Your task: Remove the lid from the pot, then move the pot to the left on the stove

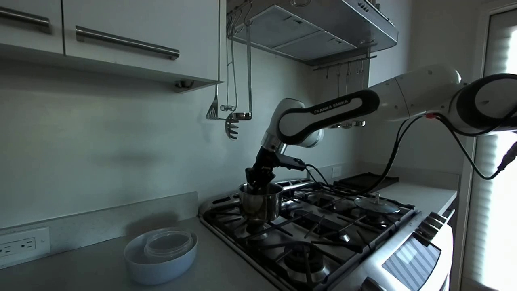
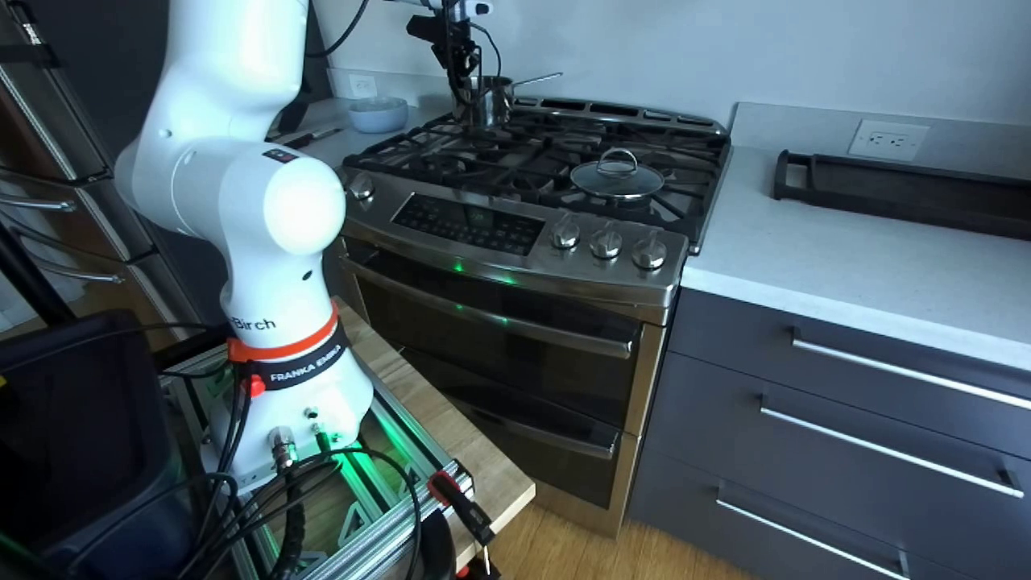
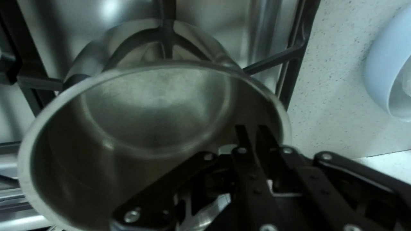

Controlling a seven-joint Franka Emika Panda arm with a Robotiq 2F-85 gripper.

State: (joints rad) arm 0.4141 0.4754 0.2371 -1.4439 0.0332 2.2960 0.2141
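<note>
Pointing down into the mouth of the pot [image 1: 262, 207], the gripper [image 3: 252, 130] is showing 2 fingers [image 3: 241, 137] narrowly apart, a slim dark gap running between their tips in the wrist view; whether the pot's wall is lying between them lower down, I cannot tell; the pot is standing upright at the rear corner of the stove [image 2: 588, 278] nearest the pale bowl [image 1: 159, 268], its handle [image 2: 538, 80] pointing away from that bowl; whether its base is touching the grate [image 3: 272, 61], I cannot tell. Near the stove's opposite front corner, the glass lid [image 2: 616, 183] is lying flat, well apart from the pot; the bowl is sitting on the countertop [image 1: 222, 266], near the stove's side edge, with a clear container [image 1: 161, 254] resting inside it. Past the stove's other side edge, a dark tray [image 2: 918, 193] is lying along the countertop's back edge; above, in an exterior view, utensils [image 1: 243, 116] are hanging below the range hood [image 1: 371, 30].
</note>
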